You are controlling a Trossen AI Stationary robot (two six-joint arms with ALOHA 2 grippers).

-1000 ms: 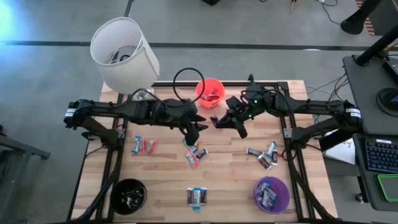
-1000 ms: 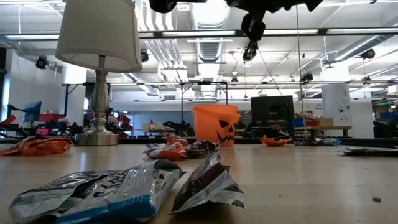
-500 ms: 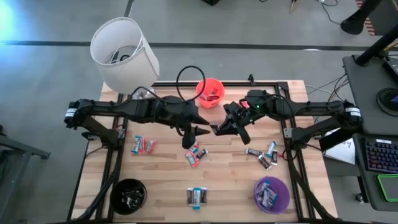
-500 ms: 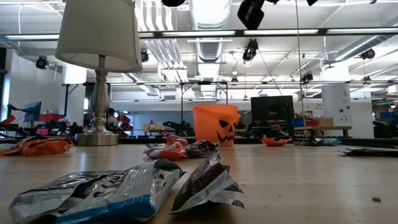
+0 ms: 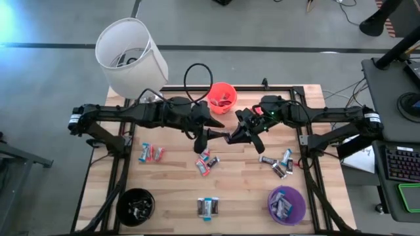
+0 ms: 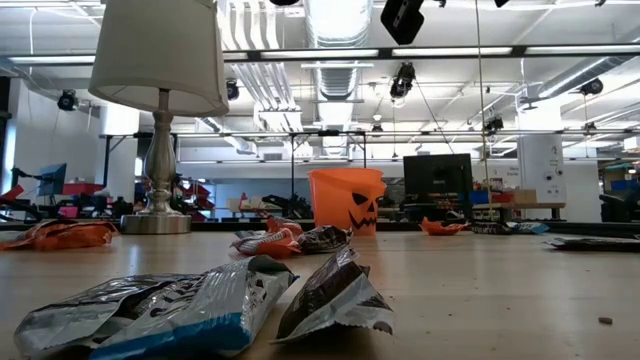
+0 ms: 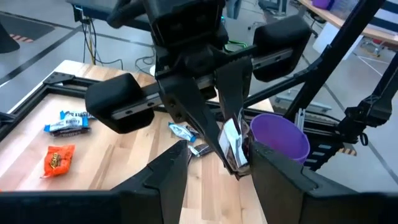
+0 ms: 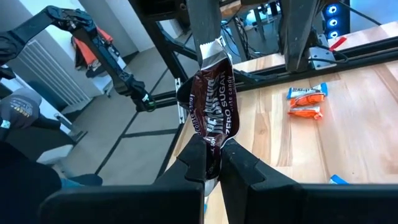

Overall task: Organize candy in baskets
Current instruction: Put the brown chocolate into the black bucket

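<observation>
The dark brown candy (image 8: 211, 115) hangs above desk (image 5: 177, 183) centre, at 6 o'clock from the orange basket (image 5: 222, 97). Judged light, limp and crinkly; the foil is likely slippery, so take it by the crimped end. The right hand (image 8: 211, 163) is clamped on its lower edge. The left hand (image 7: 214, 165) faces it, fingers apart around the wrapper, not gripping.

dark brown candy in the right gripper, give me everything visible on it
The dark brown candy is a glossy, crinkled foil-like wrapper with white lettering and a silvery crimped end. The right gripper is shut on one end, holding it in the air above the table. Its far end sits between the fingers of the open left gripper, which face it over the table's middle.
</observation>
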